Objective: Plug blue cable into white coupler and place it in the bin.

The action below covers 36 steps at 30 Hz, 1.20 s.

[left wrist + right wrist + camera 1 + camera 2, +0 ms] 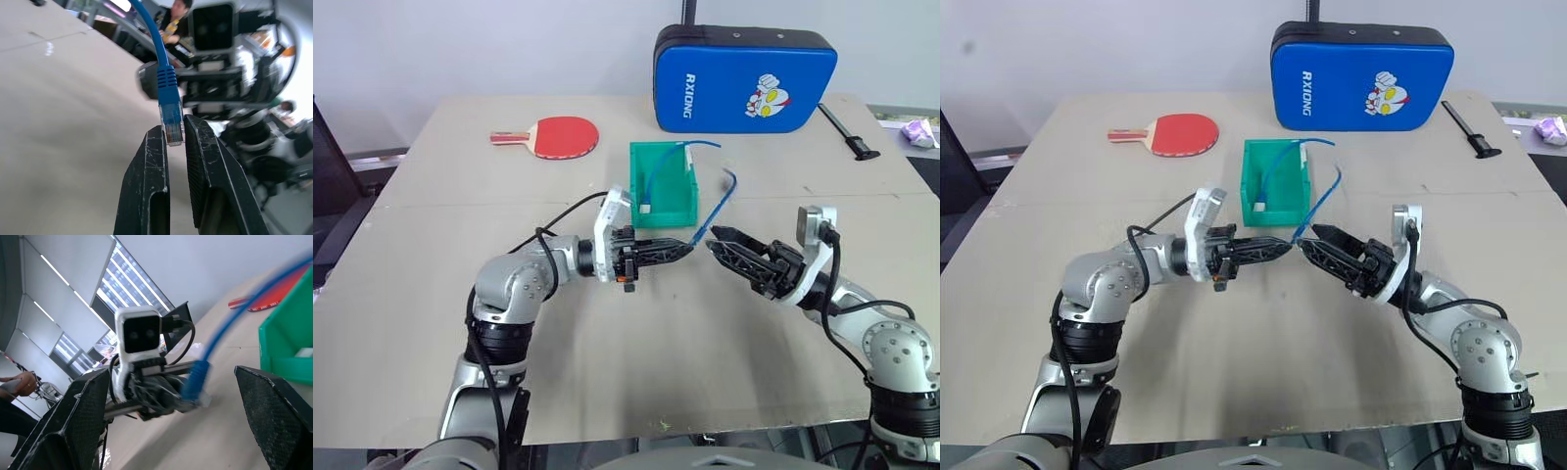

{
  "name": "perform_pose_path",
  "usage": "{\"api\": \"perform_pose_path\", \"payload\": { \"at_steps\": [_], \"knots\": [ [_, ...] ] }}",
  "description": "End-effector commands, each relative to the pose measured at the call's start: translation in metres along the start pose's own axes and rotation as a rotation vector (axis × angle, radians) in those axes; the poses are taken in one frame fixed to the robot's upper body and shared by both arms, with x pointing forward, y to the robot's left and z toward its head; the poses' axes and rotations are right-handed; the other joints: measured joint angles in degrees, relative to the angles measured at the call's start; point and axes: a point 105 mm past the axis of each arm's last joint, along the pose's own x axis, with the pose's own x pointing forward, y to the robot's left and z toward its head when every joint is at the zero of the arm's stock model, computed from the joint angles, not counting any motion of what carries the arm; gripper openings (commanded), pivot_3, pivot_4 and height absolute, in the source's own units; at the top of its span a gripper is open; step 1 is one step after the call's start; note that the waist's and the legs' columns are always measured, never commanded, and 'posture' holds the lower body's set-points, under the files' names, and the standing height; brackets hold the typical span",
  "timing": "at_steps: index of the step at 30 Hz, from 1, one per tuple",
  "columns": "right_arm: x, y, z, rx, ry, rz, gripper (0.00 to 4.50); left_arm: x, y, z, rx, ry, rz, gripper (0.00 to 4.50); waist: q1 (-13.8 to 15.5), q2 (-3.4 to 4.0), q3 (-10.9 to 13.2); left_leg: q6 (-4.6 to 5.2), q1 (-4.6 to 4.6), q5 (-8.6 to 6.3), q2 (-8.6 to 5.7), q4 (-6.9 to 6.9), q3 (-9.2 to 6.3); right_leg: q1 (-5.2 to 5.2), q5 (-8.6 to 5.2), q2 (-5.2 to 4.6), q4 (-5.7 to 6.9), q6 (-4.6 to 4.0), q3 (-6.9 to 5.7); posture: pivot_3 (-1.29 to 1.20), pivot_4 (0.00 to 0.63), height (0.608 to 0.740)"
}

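Your left jaws [688, 247] pinch the thin bright-blue network cable [719, 203] by its plug above the desk; right jaws [713, 238] gape empty. Plugging and the small green plastic bin [663, 186] remain.

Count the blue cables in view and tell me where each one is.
2. One thin bright-blue network cable is held at its plug by the left end effector, above the table. A second blue cable lies in the small green plastic bin, partly hidden.
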Motion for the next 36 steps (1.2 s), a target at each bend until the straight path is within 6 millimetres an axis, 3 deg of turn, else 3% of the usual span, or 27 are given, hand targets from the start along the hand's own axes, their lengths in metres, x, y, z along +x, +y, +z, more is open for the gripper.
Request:
{"api": "perform_pose_path", "payload": {
  "at_steps": [1, 13, 16, 21, 22, 23, 30, 31, 36],
  "knots": [
    [0.003, 0.006, -0.001, -0.011, 0.029, 0.042, 4.0, 0.003, -0.013, 0.012, 0.046, -0.023, -0.043, 0.03, -0.07, 0.0, 0.0, 0.0, 0.0, 0.0, 0.0, 0.0, 0.01, 0.0, 0.0, 0.0, -0.01, 0.0, 0.02, 0.0, 0.15, 0.728],
    [0.015, 0.013, 0.003, -0.033, 0.032, 0.086, 4.0, 0.005, -0.016, 0.005, 0.027, 0.01, -0.058, 0.03, -0.05, 0.0, 0.0, 0.0, 0.04, 0.0, 0.0, -0.02, 0.02, 0.0, 0.0, 0.04, 0.01, -0.01, 0.02, 0.0, 0.15, 0.728],
    [0.016, 0.014, 0.002, -0.034, 0.034, 0.087, 3.16, 0.005, -0.016, 0.004, 0.03, 0.016, -0.056, 0.0, -0.07, 0.0, 0.0, 0.0, 0.03, 0.0, -0.01, -0.02, 0.03, -0.01, 0.0, 0.03, 0.0, -0.01, 0.02, 0.0, 0.15, 0.728],
    [0.014, 0.007, -0.004, -0.032, 0.073, 0.05, 0.87, 0.005, -0.015, 0.003, 0.034, 0.019, -0.05, 0.0, -0.05, 0.0, 0.0, 0.0, 0.03, 0.0, -0.01, -0.03, 0.03, -0.01, 0.0, 0.03, -0.01, -0.01, 0.02, 0.0, 0.15, 0.728],
    [0.014, 0.006, -0.004, -0.03, 0.075, 0.047, 0.24, 0.005, -0.015, 0.003, 0.033, 0.019, -0.051, 0.0, -0.06, 0.0, 0.0, 0.0, 0.03, 0.0, -0.01, -0.03, 0.03, -0.01, 0.0, 0.03, -0.01, -0.01, 0.02, 0.0, 0.15, 0.728],
    [0.014, 0.007, -0.004, -0.028, 0.076, 0.048, 0.04, 0.005, -0.015, 0.002, 0.033, 0.021, -0.052, 0.0, -0.09, 0.0, 0.0, 0.0, 0.03, 0.0, -0.01, -0.03, 0.04, -0.01, 0.0, 0.03, -0.01, -0.01, 0.03, 0.0, 0.15, 0.728],
    [0.016, 0.011, -0.002, -0.009, 0.07, 0.076, 0.04, 0.002, -0.012, 0.005, 0.088, -0.018, -0.027, 0.0, -0.09, 0.0, 0.0, 0.0, 0.03, 0.0, 0.0, -0.03, 0.04, -0.01, 0.0, 0.03, -0.01, -0.01, 0.04, 0.0, 0.15, 0.728],
    [0.017, 0.011, -0.001, -0.007, 0.068, 0.079, 0.0, 0.002, -0.014, 0.005, 0.093, -0.015, -0.037, 0.97, -0.09, 0.0, 0.0, 0.0, 0.03, 0.0, 0.0, -0.03, 0.04, -0.01, 0.0, 0.03, -0.02, -0.01, 0.04, 0.0, 0.15, 0.728],
    [0.013, -0.001, 0.022, -0.048, -0.004, 0.04, 0.0, -0.011, -0.018, -0.004, 0.14, 0.01, 0.073, 3.21, -0.4, 0.01, 0.0, 0.0, 0.03, 0.0, 0.02, -0.05, 0.06, -0.03, 0.0, 0.02, -0.04, -0.01, 0.07, 0.0, 0.15, 0.728]
  ]
}}
